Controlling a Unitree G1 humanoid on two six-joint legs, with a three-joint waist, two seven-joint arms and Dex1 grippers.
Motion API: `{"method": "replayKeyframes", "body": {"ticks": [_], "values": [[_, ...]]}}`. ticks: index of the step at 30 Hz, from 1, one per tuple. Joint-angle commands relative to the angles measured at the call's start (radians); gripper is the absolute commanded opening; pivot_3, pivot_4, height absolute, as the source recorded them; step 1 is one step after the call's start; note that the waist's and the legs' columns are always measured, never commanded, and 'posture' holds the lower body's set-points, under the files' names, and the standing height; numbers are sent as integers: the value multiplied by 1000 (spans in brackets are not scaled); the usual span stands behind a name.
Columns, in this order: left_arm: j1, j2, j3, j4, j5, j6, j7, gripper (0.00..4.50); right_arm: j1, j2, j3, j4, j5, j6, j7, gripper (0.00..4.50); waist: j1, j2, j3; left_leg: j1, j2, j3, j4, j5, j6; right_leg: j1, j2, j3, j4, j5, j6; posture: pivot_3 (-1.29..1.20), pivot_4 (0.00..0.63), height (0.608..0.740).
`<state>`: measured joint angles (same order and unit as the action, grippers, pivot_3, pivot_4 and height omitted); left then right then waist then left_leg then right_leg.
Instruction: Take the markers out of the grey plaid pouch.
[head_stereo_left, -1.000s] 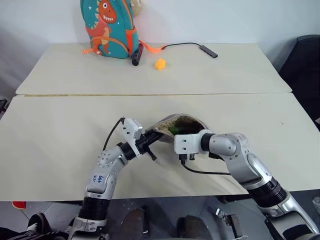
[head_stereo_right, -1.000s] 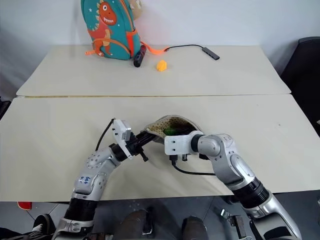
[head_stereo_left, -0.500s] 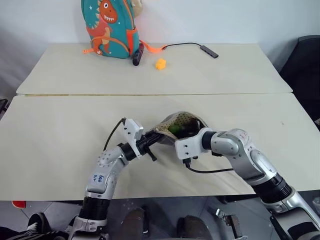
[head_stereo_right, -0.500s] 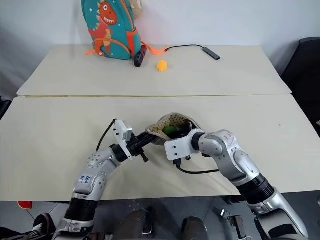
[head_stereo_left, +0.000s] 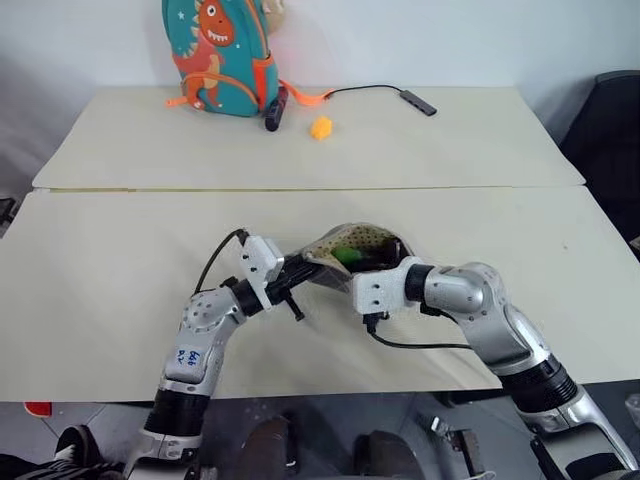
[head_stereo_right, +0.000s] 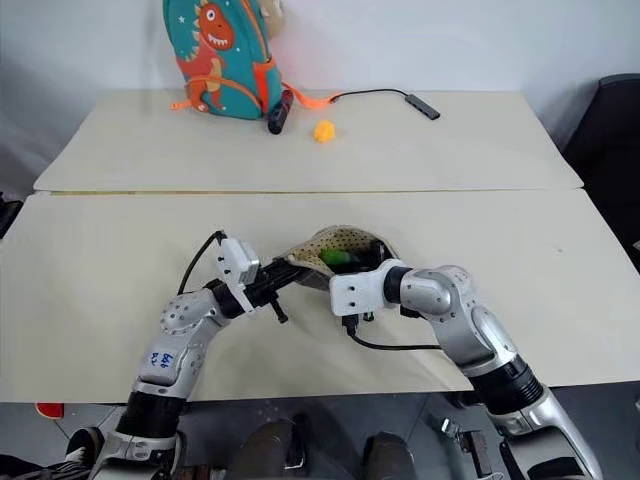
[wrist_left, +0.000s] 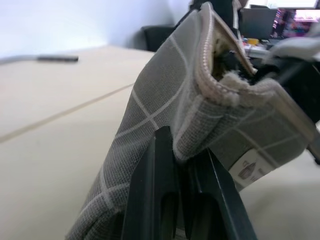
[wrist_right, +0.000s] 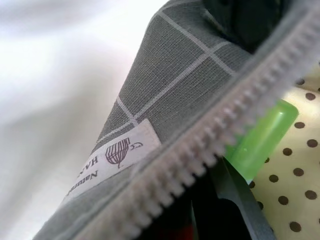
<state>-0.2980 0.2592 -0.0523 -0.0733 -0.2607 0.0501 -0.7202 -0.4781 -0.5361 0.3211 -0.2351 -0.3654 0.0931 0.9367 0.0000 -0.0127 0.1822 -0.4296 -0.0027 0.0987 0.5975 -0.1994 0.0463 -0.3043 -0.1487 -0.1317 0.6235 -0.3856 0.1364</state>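
Fingers of the left gripper are pressed together on the edge of the grey plaid pouch, pinching the fabric just below the end of its zipper and holding that end up off the table. Past those fingertips the pouch mouth gapes open, showing its dotted tan lining. To the right, the right gripper has its fingers pushed in through the mouth; they stand only a little apart, and a black fingertip lies against the base of the light green marker. Whether they have a firm hold of it I cannot tell. A patch of red sits just beneath those fingers, too little of it clear to call it the red marker.

The step in hand looks like getting hold of the first marker inside the pouch. Neither marker is out yet. The next move would call for a sure pinch on the green barrel, then a draw back along the opening while the left side keeps the mouth spread, so the zipper teeth do not snag it.

A small white label on the pouch's outer face, just outside the right fingers, bears a purple balloon-like emblem and lettering beginning "Natur", with "HA" below.
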Motion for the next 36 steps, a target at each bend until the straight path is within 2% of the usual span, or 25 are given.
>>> {"method": "replayKeyframes", "body": {"ticks": [1, 5, 12, 15, 18, 21, 22, 24, 26, 31, 36], "values": [[-18, -5, 21, 6, -9, -55, 11, 0, 14, 30, -22, -92, 109, 96, 38, 573, 0, 0, 0, 0, 0, 0, 0, 0, 0, 0, 0, 0, 0, 0, 0, 0, 150, 740], [-11, 20, 31, 37, -9, -97, -11, 0, -9, 22, -45, -100, 110, 205, 23, 573, -1, 0, 0, 0, 0, 0, -1, 0, 0, 0, 0, 0, 0, 0, 0, 0, 150, 740], [37, 68, -13, 46, 15, -157, -75, 0, -37, -11, -7, -70, 56, 189, -21, 573, -2, 0, 0, 0, 0, 0, -2, 0, 0, -1, 0, -1, 0, 0, 0, 0, 150, 740], [25, 49, -8, 46, 12, -138, -37, 0, -41, -1, 2, -83, 75, 206, -10, 573, 0, 0, 0, 0, 0, 0, -2, 0, 0, -2, 0, -1, 0, 0, 0, 0, 150, 740], [-25, -30, 31, 50, -35, -64, 65, 0, -49, -23, 56, -72, 20, 117, -17, 573, 2, 0, 0, 0, -1, 0, -2, 0, 0, -1, -1, -1, 0, 0, 0, 0, 150, 740], [-39, -54, 30, 46, -24, -55, 84, 0, -23, 9, 55, -113, 81, 229, 20, 573, 1, 0, 0, -1, -1, -1, -1, 1, 1, -1, -1, -1, 0, 0, 0, 0, 150, 740], [-35, -56, 20, 40, -16, -67, 78, 0, -24, 8, 65, -110, 57, 205, 0, 573, 0, 0, 0, -1, -1, -1, -1, 1, 0, -1, -1, -1, 1, 0, 0, 0, 150, 740], [-4, -38, -31, 25, 25, -112, 35, 0, 8, 113, 26, -134, 95, 385, -64, 573, -3, -1, 0, -1, -1, -1, -2, 1, 0, -1, 0, -1, 1, 0, 0, 0, 150, 740], [20, -25, -57, 31, 57, -145, 23, 0, 21, 155, 6, -133, 89, 460, -103, 573, -6, 0, 0, 0, 0, -1, -3, 1, -1, -1, 1, -2, 3, 0, -1, 0, 150, 740], [56, -3, -53, 25, 46, -172, 7, 0, 18, 160, -30, -130, 92, 544, -140, 573, 3, 0, 1, -1, -2, -2, -3, 2, -1, -1, 0, -2, 1, 0, -1, 0, 150, 740], [45, -7, -17, 55, 32, -163, 53, 0, -6, 119, -13, -130, 112, 510, -127, 573, 0, 0, 1, -1, -2, -2, -3, -1, -6, -2, 0, -1, 0, 0, -1, 0, 150, 740]]}}
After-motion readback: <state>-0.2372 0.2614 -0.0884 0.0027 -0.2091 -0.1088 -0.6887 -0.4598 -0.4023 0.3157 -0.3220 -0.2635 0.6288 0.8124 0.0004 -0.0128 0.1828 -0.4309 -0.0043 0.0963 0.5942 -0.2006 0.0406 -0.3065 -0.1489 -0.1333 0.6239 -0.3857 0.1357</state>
